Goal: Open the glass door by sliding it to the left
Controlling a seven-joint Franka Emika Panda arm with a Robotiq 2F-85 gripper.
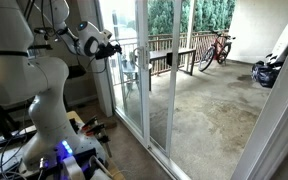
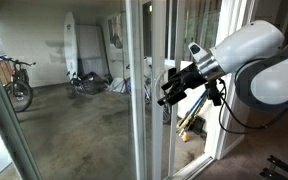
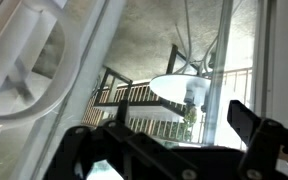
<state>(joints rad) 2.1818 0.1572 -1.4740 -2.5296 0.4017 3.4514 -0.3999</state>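
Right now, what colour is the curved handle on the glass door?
Pale, off-white. The handle shows best in the wrist view, up close.

Wrist view: claw [image 3: 169,150] was blurred, fingers cropped by the bottom edge; handle [image 3: 54,70] ran off left. In an exterior view, claw [image 1: 112,48] was too small for finger detail.
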